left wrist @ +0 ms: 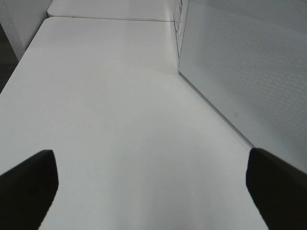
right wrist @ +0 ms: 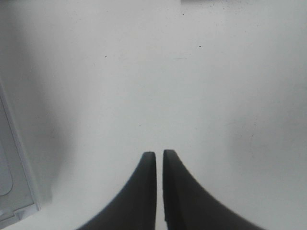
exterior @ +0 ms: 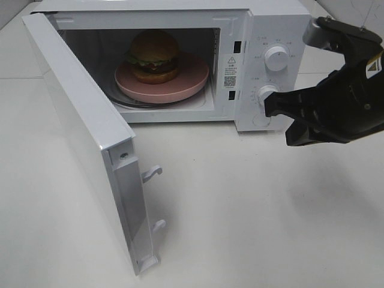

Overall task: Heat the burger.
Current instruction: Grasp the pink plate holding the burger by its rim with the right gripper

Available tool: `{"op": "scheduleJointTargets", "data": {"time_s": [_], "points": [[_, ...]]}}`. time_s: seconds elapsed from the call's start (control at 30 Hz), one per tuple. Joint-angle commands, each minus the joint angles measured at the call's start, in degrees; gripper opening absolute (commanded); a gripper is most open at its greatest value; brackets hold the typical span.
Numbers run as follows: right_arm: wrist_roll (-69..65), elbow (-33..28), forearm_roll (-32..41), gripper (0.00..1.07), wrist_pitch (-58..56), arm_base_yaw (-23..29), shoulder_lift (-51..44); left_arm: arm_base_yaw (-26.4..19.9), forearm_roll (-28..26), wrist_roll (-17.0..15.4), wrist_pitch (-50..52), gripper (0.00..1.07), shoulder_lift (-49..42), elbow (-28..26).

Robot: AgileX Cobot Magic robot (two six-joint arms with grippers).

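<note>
The burger point(exterior: 153, 55), with its golden-brown bun, green lettuce and dark patty, sits on a pink plate point(exterior: 193, 77) inside the white microwave point(exterior: 240, 24), whose door point(exterior: 90, 138) is swung wide open to the left. My right gripper point(exterior: 269, 105) hovers in front of the control panel, close to the lower knob point(exterior: 267, 93). Its fingertips point(right wrist: 148, 165) are pressed almost together over bare table with nothing between them. My left gripper point(left wrist: 151, 160) is open wide and empty, low over the table beside the door's perforated face point(left wrist: 249, 62). It does not show in the exterior high view.
The open door juts far out toward the front left, its latch hooks point(exterior: 152, 172) sticking out. An upper knob point(exterior: 276, 57) sits above the lower one. White tabletop point(exterior: 252, 210) stretches in front of the microwave.
</note>
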State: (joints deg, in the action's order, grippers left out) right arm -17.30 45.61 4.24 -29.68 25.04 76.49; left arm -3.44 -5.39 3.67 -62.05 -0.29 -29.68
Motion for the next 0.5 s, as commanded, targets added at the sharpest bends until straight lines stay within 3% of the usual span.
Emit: {"op": "scheduleJointTargets", "data": {"time_s": [0.03, 0.17, 0.23, 0.33, 0.4, 0.5], "points": [[8.31, 3.61, 0.52, 0.07, -4.35, -0.17, -0.40, -0.11, -0.34, -0.17, 0.74, 1.00, -1.03, 0.00], [16.62, 5.04, 0.52, 0.08, -5.61, -0.17, -0.40, -0.11, -0.34, -0.17, 0.74, 1.00, -1.03, 0.00], [31.11, 5.79, 0.52, 0.08, -5.96, -0.17, -0.40, -0.11, -0.34, -0.17, 0.74, 1.00, -1.03, 0.00], [34.32, 5.90, 0.52, 0.08, -5.96, -0.17, -0.40, -0.11, -0.34, -0.17, 0.74, 1.00, -1.03, 0.00], [49.85, 6.25, 0.52, 0.08, -5.90, -0.17, -0.40, -0.11, -0.34, -0.17, 0.74, 1.00, -1.03, 0.00], [58.56, 6.25, 0.52, 0.08, -5.61, -0.17, -0.40, -0.11, -0.34, -0.17, 0.74, 1.00, -1.03, 0.00]]}}
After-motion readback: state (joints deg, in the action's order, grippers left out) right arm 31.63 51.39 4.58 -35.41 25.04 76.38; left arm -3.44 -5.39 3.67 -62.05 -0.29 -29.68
